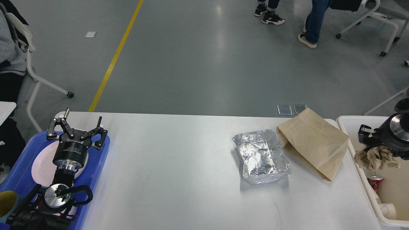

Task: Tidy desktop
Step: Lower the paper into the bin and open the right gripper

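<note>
foil tray (262, 157) left of paper bag (314, 142)

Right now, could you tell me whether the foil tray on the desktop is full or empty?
Empty: the foil tray shows only bare crinkled foil inside.

Only 1 view: from the head, high up, looking forward and down over the white desktop (179, 166), floor far behind.

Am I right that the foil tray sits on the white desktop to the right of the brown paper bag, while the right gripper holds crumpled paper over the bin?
Not quite. The head view shows the foil tray on the desktop to the left of the brown paper bag, not the right. The rest holds: the right gripper holds crumpled paper over the bin.
</note>
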You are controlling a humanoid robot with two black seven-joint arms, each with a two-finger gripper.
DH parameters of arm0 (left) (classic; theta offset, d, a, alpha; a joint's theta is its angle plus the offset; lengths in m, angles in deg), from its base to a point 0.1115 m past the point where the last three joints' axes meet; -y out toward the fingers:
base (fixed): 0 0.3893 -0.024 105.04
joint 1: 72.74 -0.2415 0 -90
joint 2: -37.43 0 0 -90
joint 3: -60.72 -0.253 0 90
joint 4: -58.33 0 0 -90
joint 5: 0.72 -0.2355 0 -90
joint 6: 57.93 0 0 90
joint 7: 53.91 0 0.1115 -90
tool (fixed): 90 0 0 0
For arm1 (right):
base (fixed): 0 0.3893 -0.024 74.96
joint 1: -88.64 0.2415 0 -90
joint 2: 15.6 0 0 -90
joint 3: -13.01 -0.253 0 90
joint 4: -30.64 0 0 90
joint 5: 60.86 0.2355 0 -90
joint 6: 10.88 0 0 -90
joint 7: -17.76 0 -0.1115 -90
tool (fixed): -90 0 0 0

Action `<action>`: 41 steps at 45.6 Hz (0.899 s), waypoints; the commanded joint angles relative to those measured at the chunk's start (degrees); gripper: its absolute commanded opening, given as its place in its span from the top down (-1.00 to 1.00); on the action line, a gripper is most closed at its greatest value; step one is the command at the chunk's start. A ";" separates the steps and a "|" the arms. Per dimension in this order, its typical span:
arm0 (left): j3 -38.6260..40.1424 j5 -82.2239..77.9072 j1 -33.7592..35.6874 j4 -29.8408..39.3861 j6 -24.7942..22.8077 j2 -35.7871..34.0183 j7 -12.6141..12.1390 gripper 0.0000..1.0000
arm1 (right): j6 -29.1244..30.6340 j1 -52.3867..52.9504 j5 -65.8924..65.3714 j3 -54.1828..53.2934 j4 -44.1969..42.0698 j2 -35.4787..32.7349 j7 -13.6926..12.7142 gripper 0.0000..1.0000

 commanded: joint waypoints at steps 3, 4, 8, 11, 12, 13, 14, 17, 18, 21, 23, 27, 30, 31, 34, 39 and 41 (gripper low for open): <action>0.00 -0.08 0.00 0.00 0.00 0.01 0.00 -0.93 | -0.35 -18.78 -0.09 -4.77 -19.31 -1.38 0.10 1.00; 0.00 0.00 0.00 0.00 0.00 0.01 0.00 -0.93 | -0.35 -21.33 -0.09 -6.35 -21.59 -1.38 0.10 1.00; 0.00 0.00 0.00 0.00 0.00 0.01 0.00 -0.93 | -2.44 -33.53 -0.09 -11.62 -32.47 -0.85 0.01 1.00; 0.00 0.00 0.00 0.00 0.00 0.01 0.00 -0.93 | -8.67 -41.72 0.08 -14.09 -39.61 0.11 0.10 1.00; 0.00 0.00 0.00 0.00 0.00 0.01 0.00 -0.93 | -10.70 -44.01 0.09 -14.80 -41.29 0.64 0.01 1.00; 0.00 0.00 0.00 -0.09 0.00 0.01 0.00 -0.93 | -12.37 -46.30 0.09 -15.59 -42.87 1.51 0.01 1.00; 0.00 0.00 0.00 0.00 0.00 0.01 0.00 -0.93 | -14.04 -48.41 0.17 -16.38 -44.45 2.39 0.01 1.00; 0.00 0.00 0.00 0.00 0.00 0.01 0.00 -0.93 | -18.09 -54.12 0.70 -18.84 -49.28 4.77 -0.25 1.00; 0.00 -0.08 0.00 0.00 0.00 0.01 0.00 -0.93 | -18.80 -55.79 0.79 -19.46 -51.22 5.38 -0.34 1.00; 0.00 0.00 0.09 0.00 0.00 0.01 0.00 -0.93 | -20.03 -60.02 0.88 -20.78 -57.37 8.02 -0.43 1.00; 0.00 0.00 0.00 0.00 0.00 0.01 0.00 -0.93 | -20.47 -62.57 0.96 -20.96 -60.80 10.04 -0.43 1.00; 0.00 0.00 0.00 0.00 0.00 0.01 0.00 -0.93 | -21.53 -67.40 0.96 -20.61 -65.20 12.86 -0.43 1.00; 0.00 0.00 0.00 0.00 0.00 0.01 0.00 -0.93 | -22.40 -69.17 1.05 -20.69 -67.14 13.48 -0.43 1.00; 0.00 0.00 0.00 0.00 0.00 0.01 0.00 -0.93 | -22.67 -69.35 1.05 -20.69 -67.32 13.56 -0.43 1.00; 0.00 0.00 0.00 0.00 0.00 0.01 0.00 -0.93 | -23.28 -69.43 1.05 -20.78 -67.41 14.09 -0.43 1.00; 0.00 0.00 0.00 0.00 0.00 0.01 0.00 -0.93 | -23.73 -69.61 1.05 -20.69 -67.41 14.18 -0.43 1.00; 0.00 0.00 0.00 0.00 0.00 0.01 0.00 -0.93 | -23.73 -69.61 1.05 -20.96 -67.23 13.92 -0.43 1.00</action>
